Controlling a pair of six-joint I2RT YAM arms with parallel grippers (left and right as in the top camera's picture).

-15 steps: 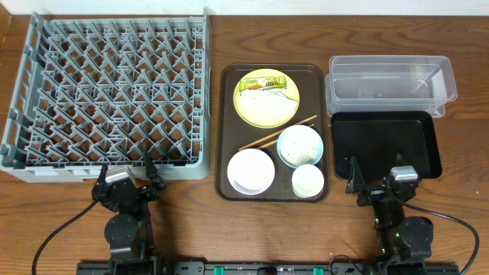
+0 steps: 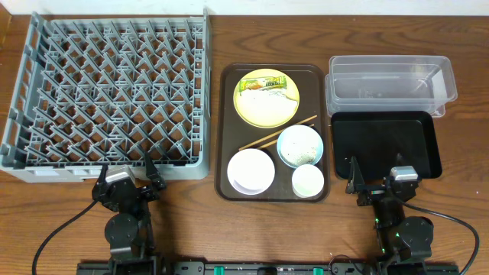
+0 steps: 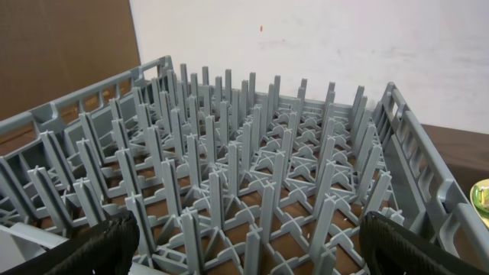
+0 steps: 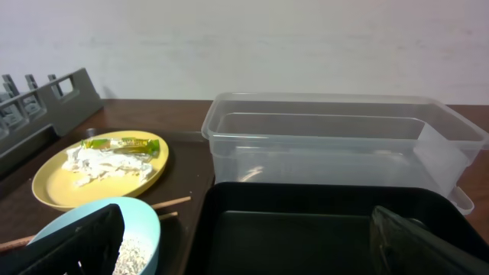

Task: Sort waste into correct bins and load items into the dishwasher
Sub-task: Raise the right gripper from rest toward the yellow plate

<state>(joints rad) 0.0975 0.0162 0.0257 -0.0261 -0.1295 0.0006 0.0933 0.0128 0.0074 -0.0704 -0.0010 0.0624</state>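
The yellow plate point(image 2: 266, 97) on the brown tray holds white tissue point(image 4: 95, 160) and a green-and-yellow wrapper point(image 2: 266, 84). The light blue bowl point(image 2: 299, 146) holds beige crumbs point(image 4: 131, 254). A white bowl point(image 2: 250, 170), a pale cup point(image 2: 308, 180) and wooden chopsticks point(image 2: 276, 134) lie on the same tray. The clear tub point(image 2: 390, 82) and black tray point(image 2: 386, 143) sit at the right. The grey dish rack point(image 2: 111, 95) is at the left. My left gripper point(image 2: 128, 179) is open at the rack's near edge. My right gripper point(image 2: 377, 182) is open at the black tray's near edge.
The brown serving tray point(image 2: 226, 130) lies mid-table between the rack and the bins. A pale wall stands behind the table. Cables curve from both grippers outward to the near table edge.
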